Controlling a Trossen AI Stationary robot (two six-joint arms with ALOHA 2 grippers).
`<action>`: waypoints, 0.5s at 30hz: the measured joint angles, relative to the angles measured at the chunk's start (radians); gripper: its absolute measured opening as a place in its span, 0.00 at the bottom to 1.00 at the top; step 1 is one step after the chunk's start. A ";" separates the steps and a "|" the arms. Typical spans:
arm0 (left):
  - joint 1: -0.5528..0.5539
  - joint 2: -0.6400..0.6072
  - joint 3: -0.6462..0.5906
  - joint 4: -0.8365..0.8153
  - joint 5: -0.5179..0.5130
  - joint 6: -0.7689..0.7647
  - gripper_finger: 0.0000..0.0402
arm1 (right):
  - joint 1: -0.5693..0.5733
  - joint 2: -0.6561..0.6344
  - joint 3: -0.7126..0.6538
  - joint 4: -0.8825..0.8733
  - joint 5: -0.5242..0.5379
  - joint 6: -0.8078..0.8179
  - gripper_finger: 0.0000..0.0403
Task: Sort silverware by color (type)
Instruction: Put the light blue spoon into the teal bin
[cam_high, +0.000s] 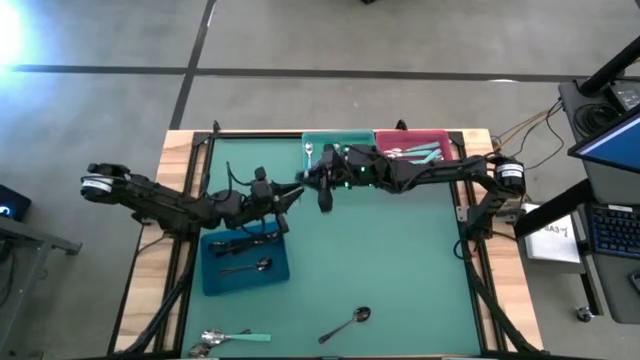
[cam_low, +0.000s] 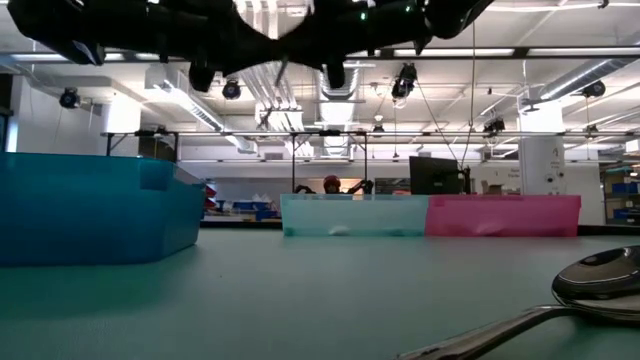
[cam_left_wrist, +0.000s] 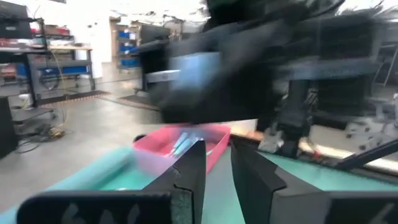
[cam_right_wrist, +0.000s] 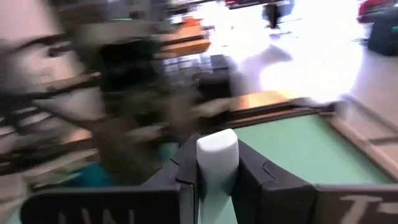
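Note:
Both grippers meet above the table's middle, in front of the teal bin (cam_high: 335, 150). My right gripper (cam_high: 323, 193) is shut on a spoon with a pale mint handle (cam_right_wrist: 216, 155); its bowl is hidden. My left gripper (cam_high: 297, 192) faces it, a little to its left, open by a narrow gap (cam_left_wrist: 216, 152) with nothing between the fingers. More silverware lies about. Dark spoons rest in the blue bin (cam_high: 245, 258) and mint-handled ones in the pink bin (cam_high: 415, 148). One spoon (cam_high: 348, 322) lies on the mat near the front edge, and a small heap (cam_high: 225, 338) sits at the front left. My right gripper pinches the spoon's mint handle (cam_right_wrist: 216, 163) between its two fingers. The handle runs along the fingers, which point level toward the table's left. The fingers hide the rest of the spoon. The spoon is lifted well clear of the table.
The blue bin (cam_low: 90, 215) stands just below and nearer than my left arm. The teal bin (cam_low: 352, 215) and the pink bin (cam_low: 500, 215) stand side by side at the far edge. Bare green mat (cam_high: 400, 270) stretches from the middle to the right.

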 joint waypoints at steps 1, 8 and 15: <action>-0.003 -0.001 0.008 0.002 -0.012 -0.001 0.15 | -0.011 0.000 0.000 0.005 0.027 0.000 0.11; -0.003 -0.007 0.044 -0.019 -0.071 0.025 0.21 | -0.083 0.000 0.000 -0.068 0.100 -0.033 0.11; -0.007 -0.015 0.076 -0.127 -0.072 0.032 0.25 | -0.182 0.000 0.000 -0.292 0.348 -0.158 0.11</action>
